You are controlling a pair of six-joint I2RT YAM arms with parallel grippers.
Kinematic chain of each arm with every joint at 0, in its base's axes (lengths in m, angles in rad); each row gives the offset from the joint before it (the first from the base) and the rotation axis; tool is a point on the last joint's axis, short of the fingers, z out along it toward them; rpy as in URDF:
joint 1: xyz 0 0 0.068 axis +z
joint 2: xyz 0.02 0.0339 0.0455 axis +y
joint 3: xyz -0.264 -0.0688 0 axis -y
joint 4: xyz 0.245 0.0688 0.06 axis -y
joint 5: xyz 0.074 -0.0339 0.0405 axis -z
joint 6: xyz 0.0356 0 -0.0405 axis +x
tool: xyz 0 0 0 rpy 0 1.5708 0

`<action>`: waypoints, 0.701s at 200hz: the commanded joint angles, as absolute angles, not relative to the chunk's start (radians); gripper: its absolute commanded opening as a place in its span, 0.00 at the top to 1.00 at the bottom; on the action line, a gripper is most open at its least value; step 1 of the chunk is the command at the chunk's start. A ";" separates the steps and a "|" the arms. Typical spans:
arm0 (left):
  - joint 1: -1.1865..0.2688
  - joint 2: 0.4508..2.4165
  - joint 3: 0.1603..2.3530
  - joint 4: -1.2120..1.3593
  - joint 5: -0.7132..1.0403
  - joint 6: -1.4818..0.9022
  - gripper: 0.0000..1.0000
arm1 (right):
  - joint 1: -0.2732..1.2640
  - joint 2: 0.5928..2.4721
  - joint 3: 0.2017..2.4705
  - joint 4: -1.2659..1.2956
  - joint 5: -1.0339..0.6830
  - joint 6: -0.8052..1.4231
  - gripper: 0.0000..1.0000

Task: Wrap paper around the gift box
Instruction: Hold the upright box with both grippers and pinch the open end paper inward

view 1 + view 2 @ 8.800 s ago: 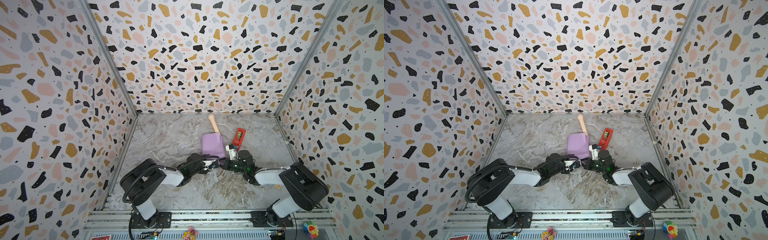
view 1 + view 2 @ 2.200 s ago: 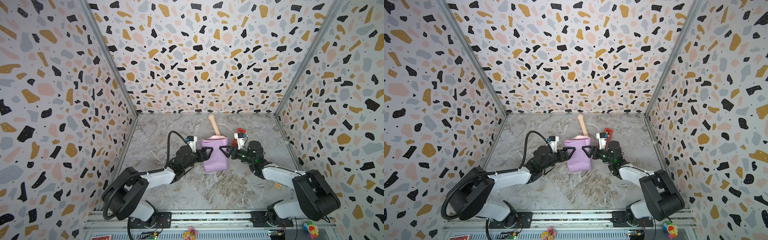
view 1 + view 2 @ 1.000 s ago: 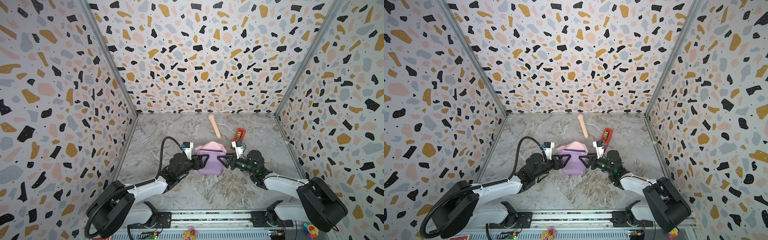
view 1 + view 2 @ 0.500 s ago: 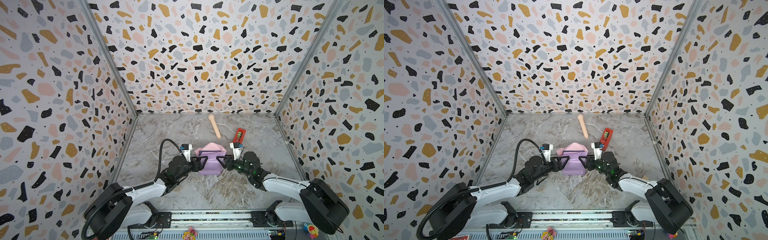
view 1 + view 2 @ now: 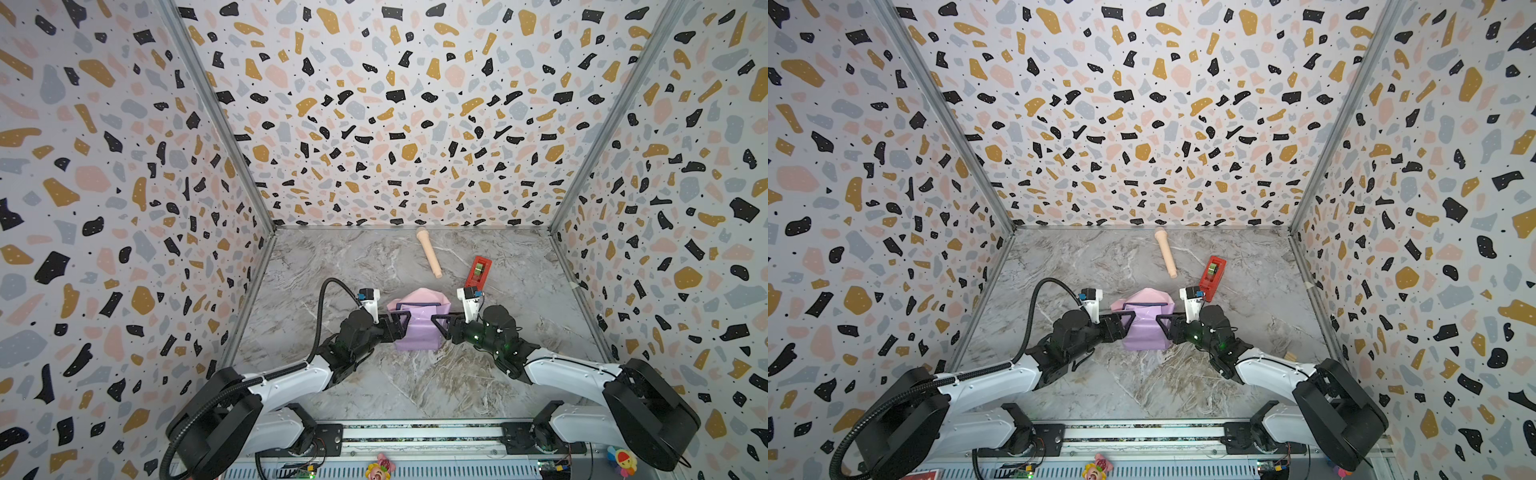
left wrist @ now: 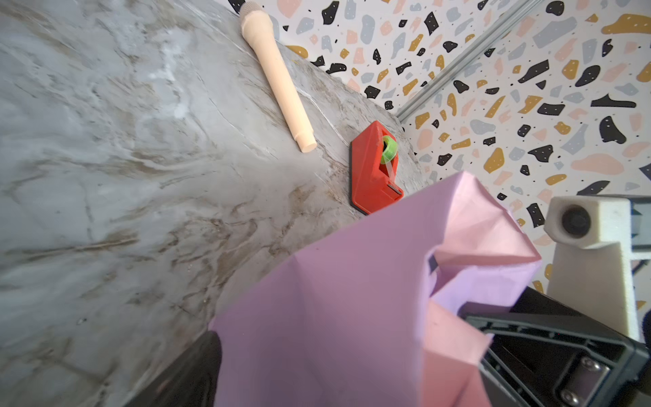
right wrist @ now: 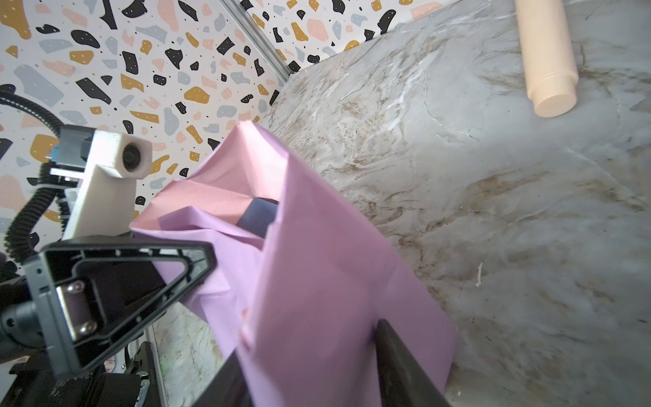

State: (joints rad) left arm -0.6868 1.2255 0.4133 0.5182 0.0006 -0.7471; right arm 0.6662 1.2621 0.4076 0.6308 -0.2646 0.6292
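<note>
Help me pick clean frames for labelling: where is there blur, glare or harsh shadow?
In both top views: sharp, evenly lit, only soft shadows on the table, no glare. Left wrist: the near paper is soft, while the dispenser and microphone are crisp. Right wrist: paper likewise soft close to the lens, table behind it sharp.

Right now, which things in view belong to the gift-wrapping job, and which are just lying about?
Job in hand:
- navy gift box, only a corner showing
- pink-and-lilac paper, folded round it
- red tape dispenser, probably for sealing, untouched

Lying about:
- beige toy microphone, beyond the paper
</note>
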 commanded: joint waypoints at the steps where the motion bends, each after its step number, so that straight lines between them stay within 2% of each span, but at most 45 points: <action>1: -0.676 1.251 0.457 0.481 -0.033 -0.685 0.12 | 0.674 1.256 0.442 0.509 -0.239 0.587 0.46; 24: -0.676 1.276 0.476 0.471 -0.023 -0.662 0.12 | 0.674 1.259 0.490 0.469 -0.202 0.579 0.35; 46: -0.676 1.280 0.483 0.468 -0.017 -0.649 0.13 | 0.673 1.274 0.538 0.427 -0.151 0.564 0.33; 99: -0.675 1.268 0.522 0.423 -0.068 -0.616 0.12 | 0.673 1.332 0.570 0.353 -0.052 0.528 0.35; 140: -0.674 1.287 0.572 0.347 -0.150 -0.559 0.14 | 0.674 1.331 0.522 0.357 -0.047 0.520 0.39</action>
